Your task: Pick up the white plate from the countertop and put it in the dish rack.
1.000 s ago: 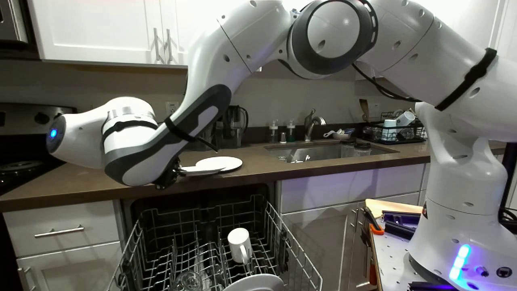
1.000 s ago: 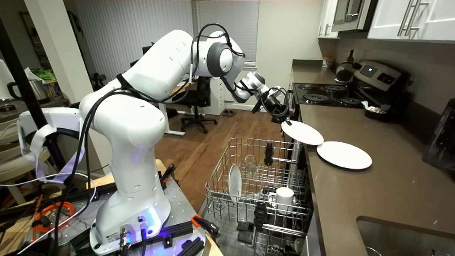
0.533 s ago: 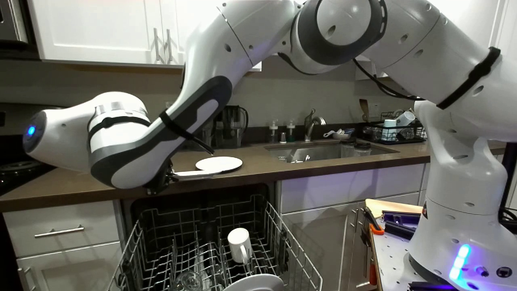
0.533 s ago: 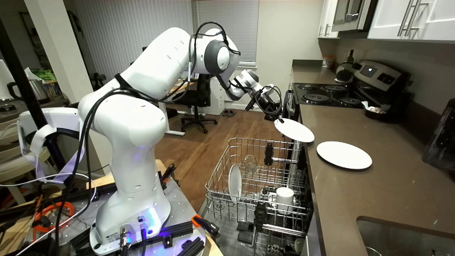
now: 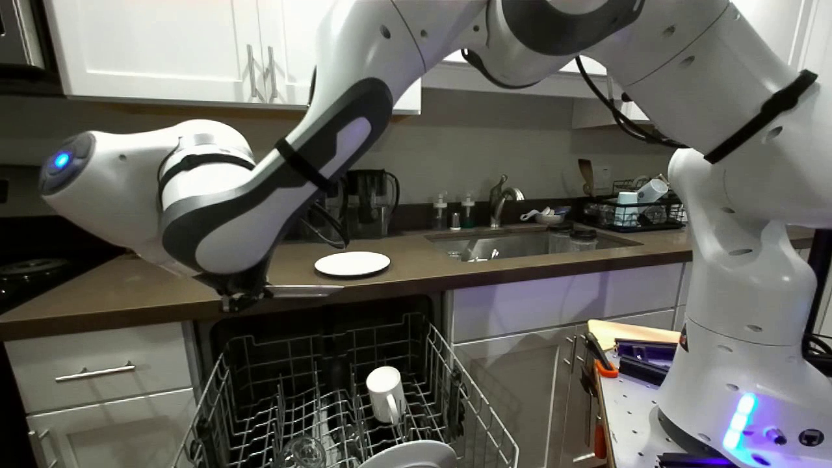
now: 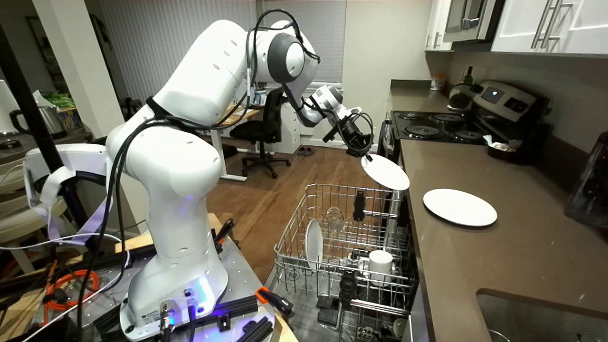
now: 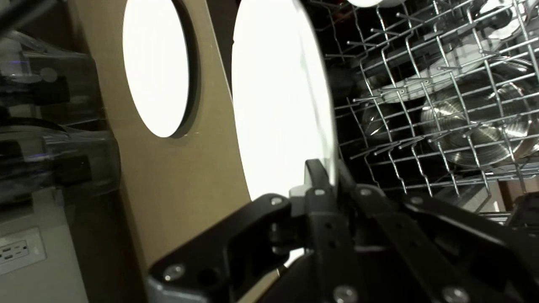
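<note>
That gripper [image 7: 331, 173] has the plate [image 7: 282, 97] pinched at the rim (one finger on each face), just by the front edge of the worktop [image 6: 513, 247] and higher than the rack [image 5: 328, 400]. Down in there I see a mug [image 5: 382, 389] and another plate [image 6: 314, 243], on edge. Farther back, a third plate [image 5: 353, 264] lies flat near that same front edge; beyond it, a jug [image 5: 374, 205] stands along the back edge.
</note>
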Motion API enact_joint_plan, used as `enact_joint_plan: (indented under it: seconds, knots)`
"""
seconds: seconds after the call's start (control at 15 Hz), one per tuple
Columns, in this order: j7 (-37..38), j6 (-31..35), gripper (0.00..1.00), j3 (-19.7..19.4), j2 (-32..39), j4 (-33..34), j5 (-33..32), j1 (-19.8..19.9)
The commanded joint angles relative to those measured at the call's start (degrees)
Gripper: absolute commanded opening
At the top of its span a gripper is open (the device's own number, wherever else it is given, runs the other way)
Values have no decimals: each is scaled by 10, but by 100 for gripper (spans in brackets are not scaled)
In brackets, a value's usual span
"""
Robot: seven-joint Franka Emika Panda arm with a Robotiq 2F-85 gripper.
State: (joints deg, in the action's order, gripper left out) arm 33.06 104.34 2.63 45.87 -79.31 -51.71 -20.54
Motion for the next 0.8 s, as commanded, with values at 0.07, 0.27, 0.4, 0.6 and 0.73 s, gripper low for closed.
enact_joint_plan:
  seconds: [0.07, 0.27, 0.4, 0.6, 0.73]
  knots:
    - [-24, 51, 6, 12, -77, -97, 42, 25]
    - [-33, 59, 6, 10, -100, -131, 62, 25]
    - [-49, 77, 6, 17, -119, -159, 75, 31]
    - [-69, 127, 6, 26, -155, -210, 107, 41]
    - [-77, 159, 6, 26, -187, -252, 123, 43]
